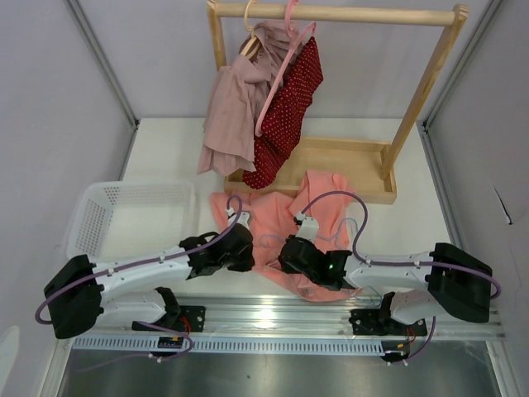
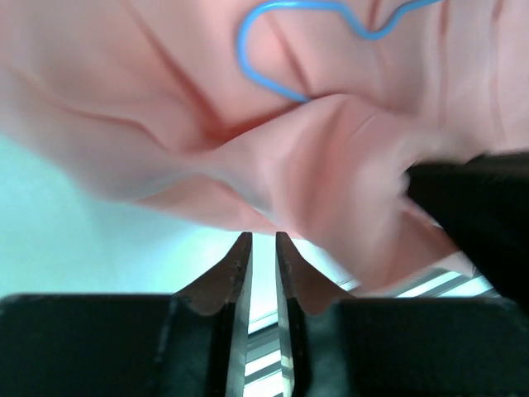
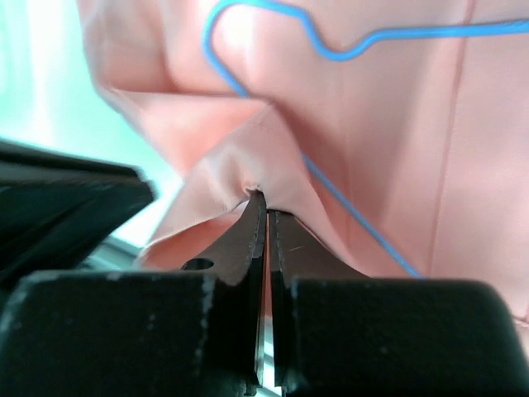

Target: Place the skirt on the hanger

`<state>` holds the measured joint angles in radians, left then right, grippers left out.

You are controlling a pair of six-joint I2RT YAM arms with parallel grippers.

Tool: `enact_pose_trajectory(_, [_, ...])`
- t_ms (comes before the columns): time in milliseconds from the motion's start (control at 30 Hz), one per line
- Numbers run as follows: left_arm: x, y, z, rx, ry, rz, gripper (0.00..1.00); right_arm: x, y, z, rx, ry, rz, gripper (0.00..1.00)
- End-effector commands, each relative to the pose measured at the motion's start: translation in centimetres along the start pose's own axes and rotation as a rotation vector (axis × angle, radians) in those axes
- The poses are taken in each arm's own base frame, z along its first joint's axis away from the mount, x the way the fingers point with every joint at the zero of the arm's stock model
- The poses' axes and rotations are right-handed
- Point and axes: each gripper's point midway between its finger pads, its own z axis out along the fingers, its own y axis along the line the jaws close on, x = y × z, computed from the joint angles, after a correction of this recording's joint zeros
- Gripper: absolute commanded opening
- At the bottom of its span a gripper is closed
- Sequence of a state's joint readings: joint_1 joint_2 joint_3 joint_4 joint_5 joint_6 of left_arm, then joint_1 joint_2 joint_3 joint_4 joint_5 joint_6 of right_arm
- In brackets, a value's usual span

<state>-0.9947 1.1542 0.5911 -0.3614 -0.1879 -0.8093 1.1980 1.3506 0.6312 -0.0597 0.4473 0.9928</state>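
Here, at the right gripper (image 3: 266, 203), tips pressed together on a raised fold of the skirt (image 3: 397, 124), so gripping it. Salmon-pink, soft and smooth, with long pleat lines and loose wrinkles, spread beyond these tips and to both sides of them. Just ahead of the same tips, lying on the cloth, the hanger (image 3: 430, 32) of thin light-blue wire, its rounded shoulder end curved up and left of the tips, one straight part passing close on their right. At the left gripper (image 2: 263, 240), only a narrow gap, with nothing inside; just in front of its tips, another bulged fold of the same cloth. Under both, a white table (image 1: 165, 157). To the left of the left gripper, a white basket (image 1: 136, 186). Far beyond both grippers, a wooden rack (image 1: 430, 83) hung with a dusty mauve garment (image 1: 235, 107), a dark red dotted garment (image 1: 289, 107) and a pink hanger (image 1: 281, 83). All around, plain grey walls.
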Motion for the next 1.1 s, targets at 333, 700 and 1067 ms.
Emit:
enact_pose_trajectory(333, [-4.8,-3.7,-5.9,0.213,-0.208,0.113,0.32,-1.4,1.3,0.6,0.022,-0.064,-0.013,0.00])
enact_pose_trajectory(700, [-5.0,-9.9,-5.7,0.392,-0.229,0.174,0.34,-1.0,2.1,0.6,0.007,-0.055,-0.010,0.00])
enact_pose_trajectory(1067, [-2.3,-8.3,-2.5,0.304,-0.121,0.105,0.22,-1.2,2.3,0.3,0.000,-0.056,0.002,0.00])
